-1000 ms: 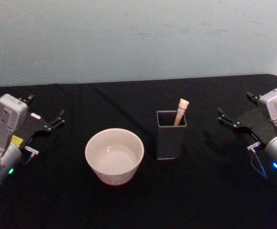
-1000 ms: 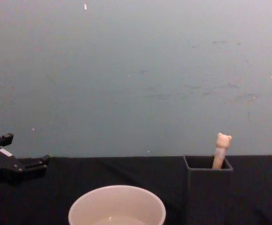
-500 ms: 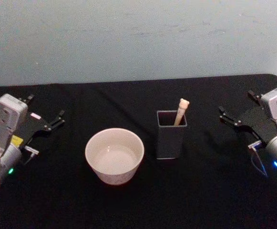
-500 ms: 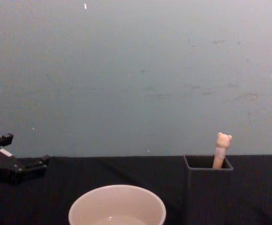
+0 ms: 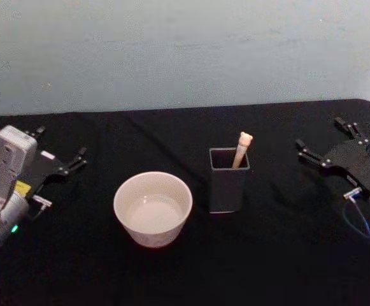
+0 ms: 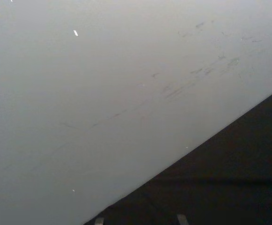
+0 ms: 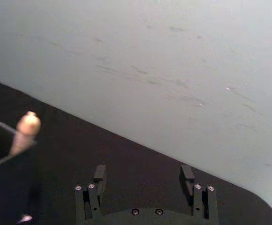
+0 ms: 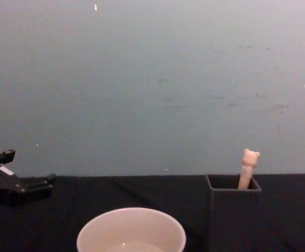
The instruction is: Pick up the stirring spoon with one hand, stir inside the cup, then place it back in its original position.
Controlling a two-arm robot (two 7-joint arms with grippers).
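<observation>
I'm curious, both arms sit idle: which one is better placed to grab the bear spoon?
Likely right: the right gripper, open, is nearer the holder; the cup sits between the left gripper and the spoon.

On the black counter (image 5: 172,131) the cream cup (image 5: 153,207) stood near the middle, and just beside it, on its right, stood the dark grey square holder (image 5: 228,188). They were not touching. The stirring spoon (image 5: 242,148) stood inside the holder, leaning a little, and its bear-head top rose above the rim. The left gripper (image 5: 62,141) was at the left edge, well apart from the cup, with its fingers (image 5: 76,159) spread. The right gripper (image 5: 319,132) was at the right edge, its fingers also spread and pointing toward the holder.
</observation>
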